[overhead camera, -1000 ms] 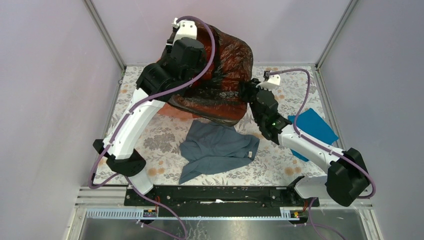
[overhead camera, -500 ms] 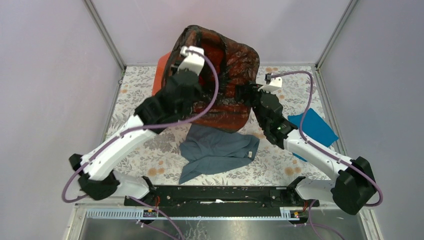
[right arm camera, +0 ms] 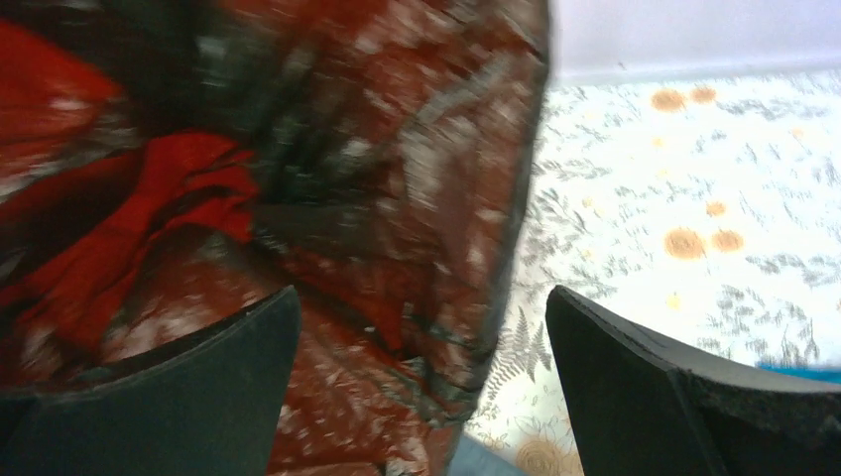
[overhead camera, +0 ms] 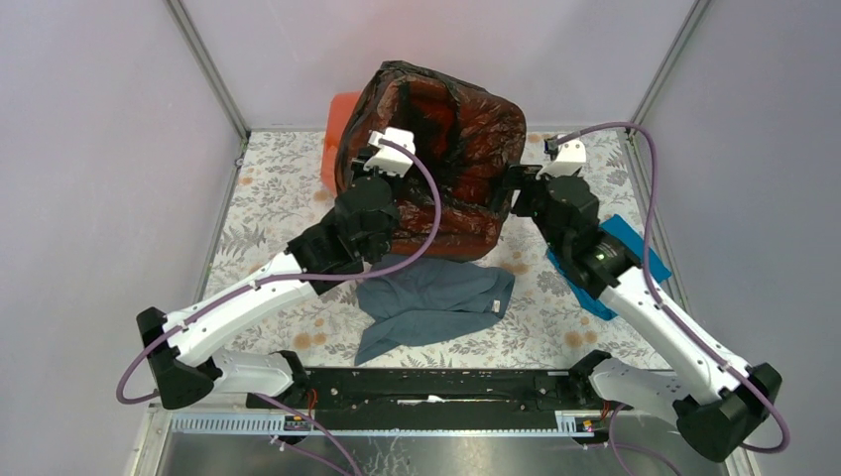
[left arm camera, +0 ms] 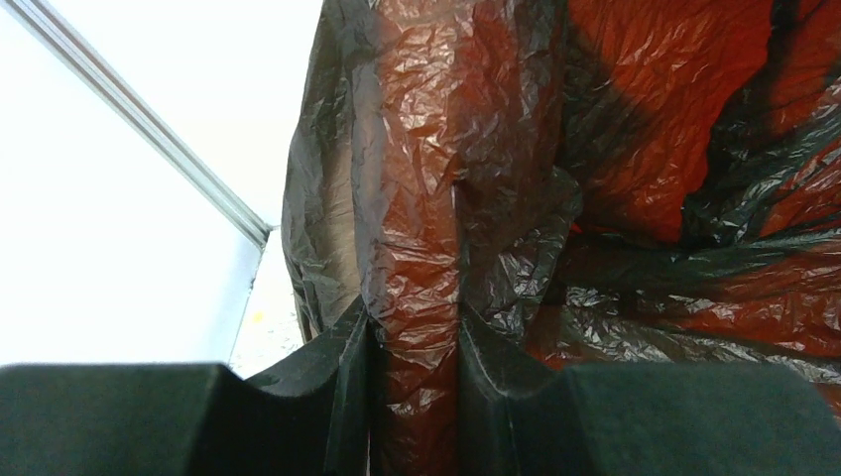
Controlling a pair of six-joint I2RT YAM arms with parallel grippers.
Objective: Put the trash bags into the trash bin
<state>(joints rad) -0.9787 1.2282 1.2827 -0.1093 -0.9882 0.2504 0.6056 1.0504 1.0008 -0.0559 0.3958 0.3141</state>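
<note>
The trash bin is orange and stands tilted at the back of the table, its mouth turned up toward the top camera. The glossy black trash bag lines it and folds over the rim, looking brownish against the orange. My left gripper is shut on the bin's near-left rim with the bag's film pinched over it; in the left wrist view the jaws clamp that ridge. My right gripper is open beside the bin's right side. In the right wrist view the bag-covered corner lies between the spread fingers.
A grey cloth lies crumpled on the floral table just in front of the bin. A blue folded cloth lies at the right, partly under my right arm. Enclosure walls stand close behind and on both sides.
My right gripper has opened and let go of the bin's right side. The left arm has stretched out lower and swung right, and the bin now stands further right with its mouth turned up.
</note>
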